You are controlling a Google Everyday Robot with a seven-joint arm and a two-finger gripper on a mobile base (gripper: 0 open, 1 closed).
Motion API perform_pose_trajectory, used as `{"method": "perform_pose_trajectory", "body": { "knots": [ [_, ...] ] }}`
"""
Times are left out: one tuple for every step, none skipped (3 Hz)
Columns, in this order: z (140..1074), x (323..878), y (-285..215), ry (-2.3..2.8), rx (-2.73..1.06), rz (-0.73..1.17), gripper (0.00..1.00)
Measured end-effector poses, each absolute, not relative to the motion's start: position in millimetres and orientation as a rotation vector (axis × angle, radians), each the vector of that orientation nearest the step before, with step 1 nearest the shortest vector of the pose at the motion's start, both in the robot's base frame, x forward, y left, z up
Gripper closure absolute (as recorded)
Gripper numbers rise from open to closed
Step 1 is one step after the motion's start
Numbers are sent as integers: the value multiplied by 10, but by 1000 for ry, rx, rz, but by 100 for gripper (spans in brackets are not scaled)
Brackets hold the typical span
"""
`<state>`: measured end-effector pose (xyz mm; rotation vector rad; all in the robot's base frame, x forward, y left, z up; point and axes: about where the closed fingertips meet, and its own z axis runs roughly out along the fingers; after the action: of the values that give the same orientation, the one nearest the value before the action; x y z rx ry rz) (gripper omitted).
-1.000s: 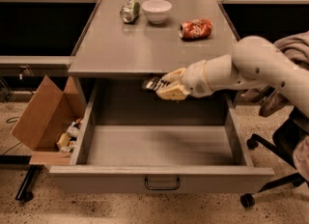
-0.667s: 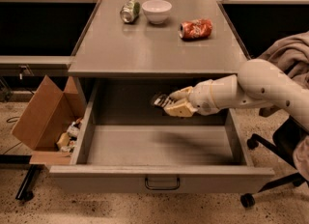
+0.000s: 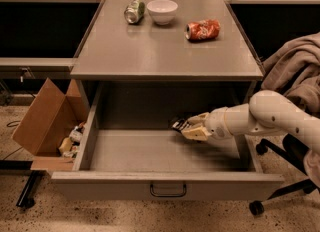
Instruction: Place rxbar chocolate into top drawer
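The top drawer stands pulled open below the grey counter, with a dark wire handle on its front panel. My gripper reaches in from the right, low inside the drawer near its back right. It is shut on the rxbar chocolate, a small dark bar with pale stripes that sticks out to the left of the fingers, just above the drawer floor.
On the counter lie a green can, a white bowl and a crushed orange-red can. An open cardboard box with clutter stands on the floor at left. A chair draped in cloth is at right.
My gripper has moved down from the counter's front edge into the drawer, carrying the bar lower and a little to the right.
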<state>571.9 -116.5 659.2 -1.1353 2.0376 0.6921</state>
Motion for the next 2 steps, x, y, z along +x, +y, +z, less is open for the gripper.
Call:
{"method": "perform_pose_trajectory", "body": {
  "knots": [
    [6356,5732,-1234,2089,-1136,677,81],
    [6222,5755,-1254,2122,-1154,666,58]
  ]
}}
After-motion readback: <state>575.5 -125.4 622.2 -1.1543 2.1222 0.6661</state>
